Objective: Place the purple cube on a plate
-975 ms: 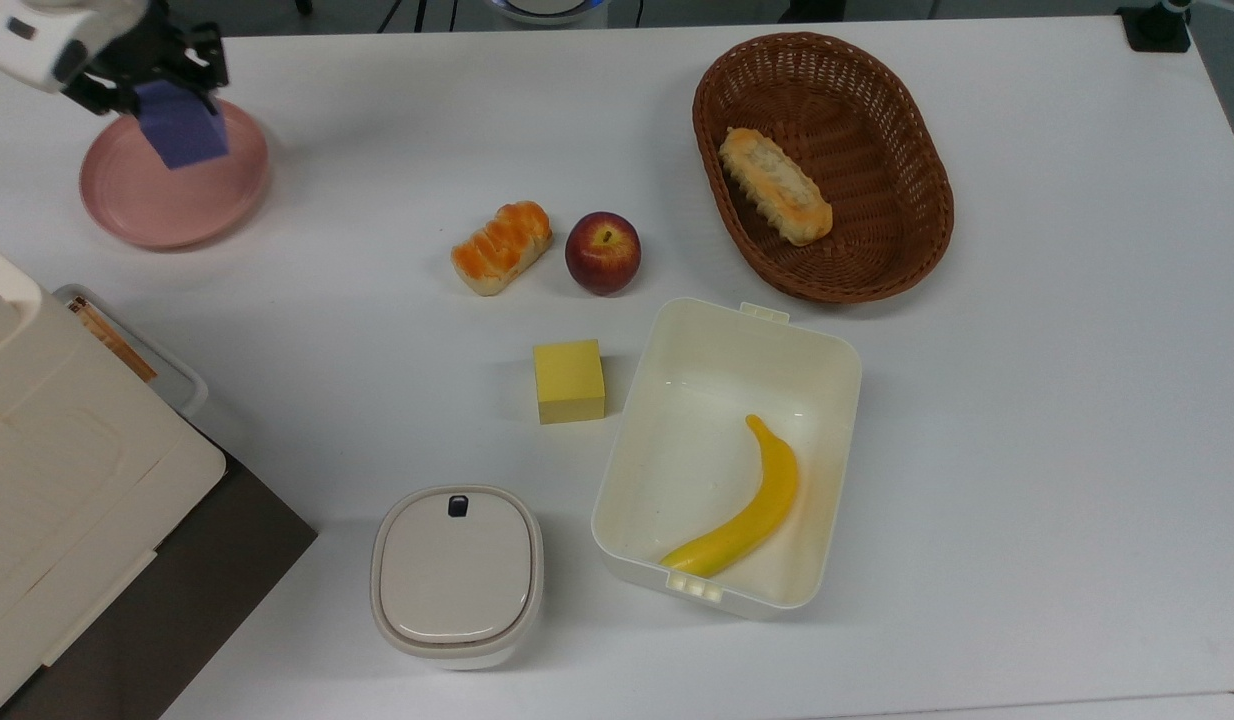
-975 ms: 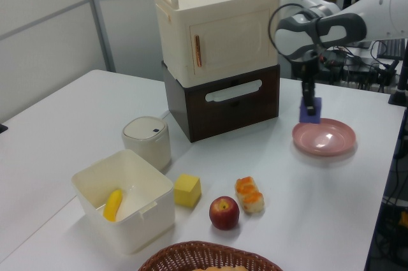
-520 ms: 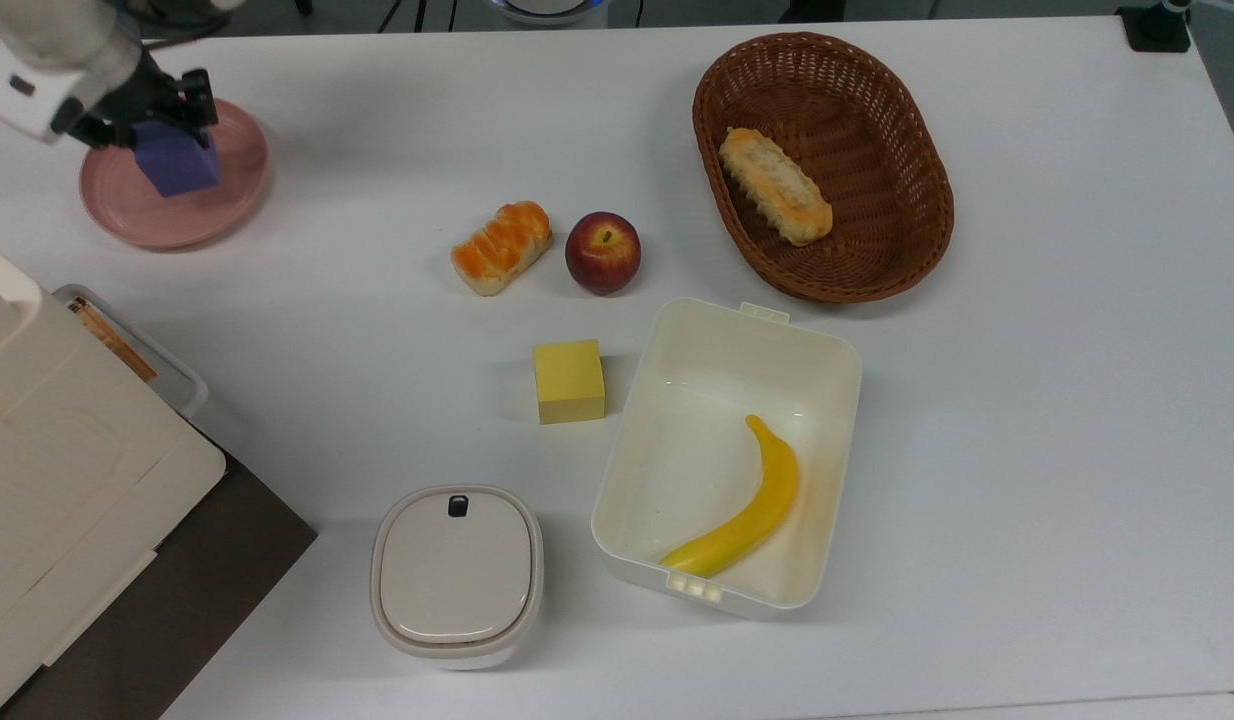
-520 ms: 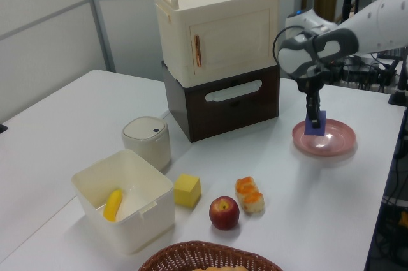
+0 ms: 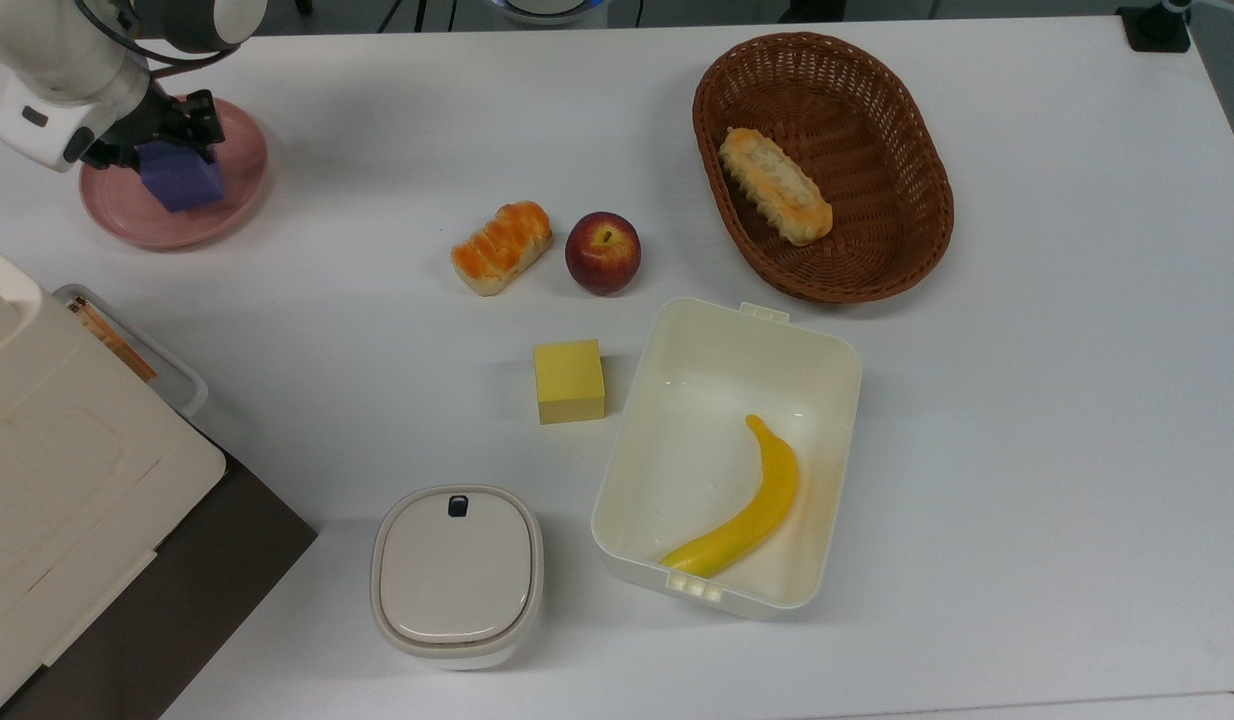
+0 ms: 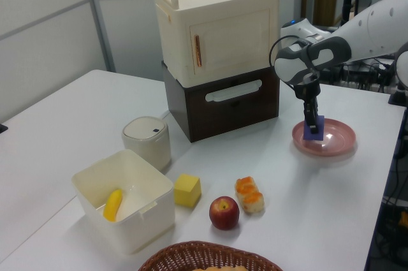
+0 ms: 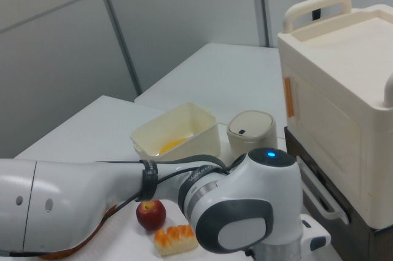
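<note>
Claw: where the arm reaches down over the top view's upper left corner, the claw (image 5: 169, 135) is opening around the purple cube (image 5: 182, 177), black fingers on two opposite sides.
Purple cube: it is low at the plate (image 6: 338, 140), though contact with the plate's floor cannot be told for sure.
Plate: pale pink, round, on the white desk (image 5: 1027, 400), near the desk's far left edge in the top view.
Arm: white links with a dark wrist, coming in from the left view's right.
Middle of desk: a glazed bun (image 5: 501, 247) just beside a red apple (image 5: 603, 252); a yellow cube (image 5: 569, 381) below them in the top view.
Open box: a white box (image 5: 837, 400) holds a banana (image 5: 742, 505).
Basket: a brown wicker basket (image 5: 907, 230) holds a long pastry (image 5: 774, 185).
Near corner: a lidded white container (image 5: 457, 576), beside a cream cabinet (image 6: 220, 25) stacked on a dark drawer unit (image 6: 223, 102).
</note>
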`<act>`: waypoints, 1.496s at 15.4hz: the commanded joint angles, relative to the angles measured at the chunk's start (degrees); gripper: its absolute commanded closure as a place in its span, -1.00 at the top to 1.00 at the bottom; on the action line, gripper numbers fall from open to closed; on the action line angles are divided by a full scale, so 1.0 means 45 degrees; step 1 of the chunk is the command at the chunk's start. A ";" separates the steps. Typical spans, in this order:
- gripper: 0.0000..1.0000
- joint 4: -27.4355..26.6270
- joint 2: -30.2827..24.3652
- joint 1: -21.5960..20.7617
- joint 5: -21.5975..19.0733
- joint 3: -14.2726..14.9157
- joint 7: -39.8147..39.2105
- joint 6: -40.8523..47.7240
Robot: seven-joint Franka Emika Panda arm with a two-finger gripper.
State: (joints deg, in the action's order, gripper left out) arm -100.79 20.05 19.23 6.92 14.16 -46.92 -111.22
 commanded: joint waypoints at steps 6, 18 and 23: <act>1.00 0.3078 -0.0548 -0.1204 0.0045 -0.0119 0.1647 0.3831; 1.00 0.3239 -0.2504 -0.5931 -0.0152 -0.0119 0.8779 0.3895; 1.00 0.3219 -0.2445 -0.6012 -0.0679 -0.0119 0.9078 0.3856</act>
State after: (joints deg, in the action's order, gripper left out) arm -85.44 9.76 -7.79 5.37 13.09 -7.07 -94.06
